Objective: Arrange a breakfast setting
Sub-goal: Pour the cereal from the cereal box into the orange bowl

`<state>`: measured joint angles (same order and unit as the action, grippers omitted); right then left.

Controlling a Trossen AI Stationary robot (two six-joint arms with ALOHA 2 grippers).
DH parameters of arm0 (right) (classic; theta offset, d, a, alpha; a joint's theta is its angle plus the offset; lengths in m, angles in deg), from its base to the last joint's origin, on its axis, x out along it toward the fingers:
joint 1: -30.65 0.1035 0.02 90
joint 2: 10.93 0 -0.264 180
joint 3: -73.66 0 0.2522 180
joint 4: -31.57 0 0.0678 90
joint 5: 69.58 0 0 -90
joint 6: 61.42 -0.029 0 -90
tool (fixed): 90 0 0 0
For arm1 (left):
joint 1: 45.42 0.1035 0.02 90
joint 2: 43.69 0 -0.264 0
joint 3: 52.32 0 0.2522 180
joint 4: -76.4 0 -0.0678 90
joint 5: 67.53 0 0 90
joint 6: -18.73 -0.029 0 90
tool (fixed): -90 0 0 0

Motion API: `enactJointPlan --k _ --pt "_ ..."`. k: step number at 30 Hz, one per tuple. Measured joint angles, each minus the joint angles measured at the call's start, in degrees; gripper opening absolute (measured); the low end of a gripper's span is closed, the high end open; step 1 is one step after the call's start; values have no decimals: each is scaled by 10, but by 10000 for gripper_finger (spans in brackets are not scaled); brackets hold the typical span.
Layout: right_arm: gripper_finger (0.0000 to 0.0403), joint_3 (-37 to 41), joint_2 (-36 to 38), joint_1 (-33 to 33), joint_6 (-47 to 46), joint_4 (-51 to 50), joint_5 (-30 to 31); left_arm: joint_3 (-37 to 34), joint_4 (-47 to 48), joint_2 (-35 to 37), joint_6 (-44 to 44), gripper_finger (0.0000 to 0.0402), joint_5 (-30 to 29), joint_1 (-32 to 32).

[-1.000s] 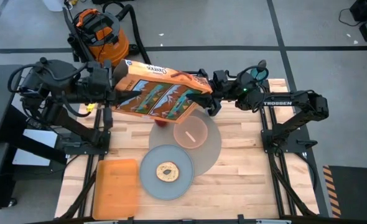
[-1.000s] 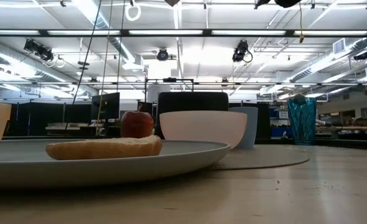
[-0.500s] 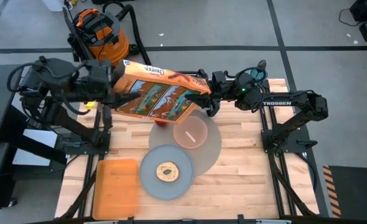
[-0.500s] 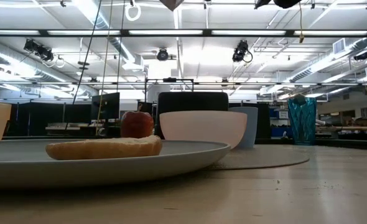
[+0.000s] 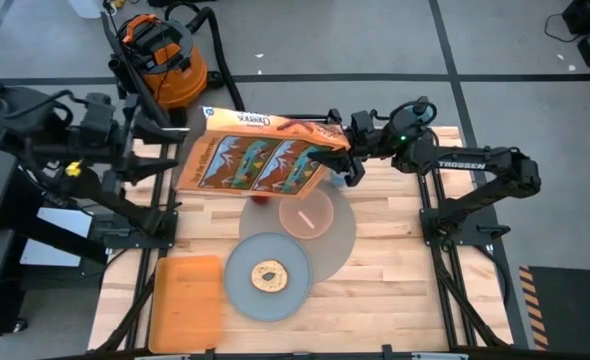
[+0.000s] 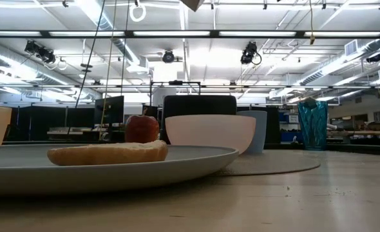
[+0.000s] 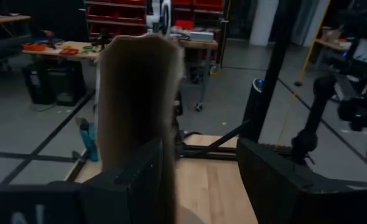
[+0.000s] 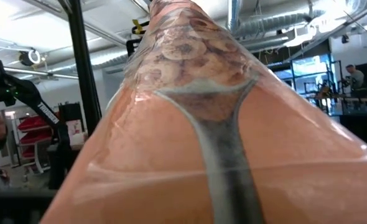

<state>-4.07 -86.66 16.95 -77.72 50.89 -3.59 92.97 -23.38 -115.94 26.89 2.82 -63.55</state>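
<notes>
A large orange cereal box (image 5: 255, 155) hangs over the table's far middle, with my right gripper (image 5: 343, 150) shut on its right end. My left gripper (image 5: 167, 135) stands open just off the box's left end (image 7: 140, 93), at the far left; I see no touch. Under the box, a red apple (image 6: 142, 129) and a blue cup (image 6: 254, 131) stand on the round mat (image 5: 340, 240), partly hidden from above. A pink bowl (image 5: 308, 213) also sits on the mat. The grey plate (image 5: 245, 290) overlaps the mat's near left and carries a bread round (image 5: 268, 276). My right gripper holds the cereal box by its right end (image 5: 330, 148), coming in about level from the table's right. The box fills the right wrist view and hides the fingers. The box is lifted clear, stretching leftward above the apple and the mat's far edge.
An orange tray (image 5: 187, 300) lies at the near left corner of the table. An orange shop vacuum (image 5: 160, 50) stands on the floor beyond the far edge. Bare wood (image 5: 395, 290) shows at the near right.
My left gripper has opened, let go of the box's left end and drawn back toward the table's left edge. The box now hangs from my right gripper alone and has turned a little, its right end shifting slightly rightward.
</notes>
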Motion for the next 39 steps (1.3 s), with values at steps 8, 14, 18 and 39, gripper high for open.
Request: enactJointPlan --k 8,14,18,39 --pt "213 6 60 -4 12 -54 10 -1 -9 -3 5 215 0 -28" --pt "213 92 126 -10 -19 -19 38 0 -27 -14 6 215 -16 -50" --pt "213 161 187 -10 -32 -8 38 0 -20 -26 26 215 -68 -49" --pt "212 271 490 -22 22 -372 -3 0 213 -162 332 215 -243 -6"
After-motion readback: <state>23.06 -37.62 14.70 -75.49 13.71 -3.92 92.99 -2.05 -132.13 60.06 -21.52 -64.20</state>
